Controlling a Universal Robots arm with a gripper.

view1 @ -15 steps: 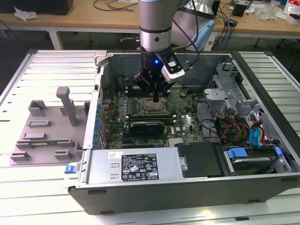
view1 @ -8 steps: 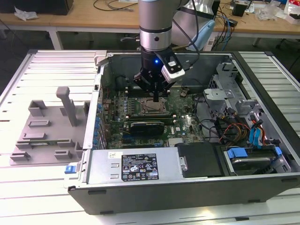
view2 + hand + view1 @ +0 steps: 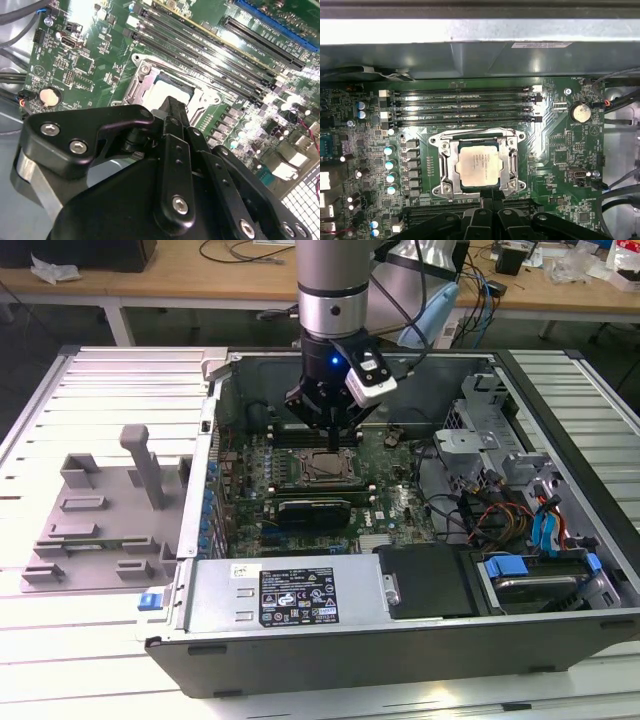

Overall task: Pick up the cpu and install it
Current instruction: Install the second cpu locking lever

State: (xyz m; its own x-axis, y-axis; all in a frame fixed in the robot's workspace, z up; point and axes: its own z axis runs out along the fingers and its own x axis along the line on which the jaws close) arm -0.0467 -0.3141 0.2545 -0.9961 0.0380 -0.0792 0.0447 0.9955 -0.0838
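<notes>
Black multi-link gripper [image 3: 331,426] hangs inside the open grey computer case [image 3: 300,645], directly above the socket; its jaws are shut on nothing. Beyond it, the small silver-white square cpu [image 3: 479,165] lies flat inside the metal socket frame [image 3: 443,170] on the green motherboard [image 3: 560,150], near the black memory slots [image 3: 460,107].
</notes>
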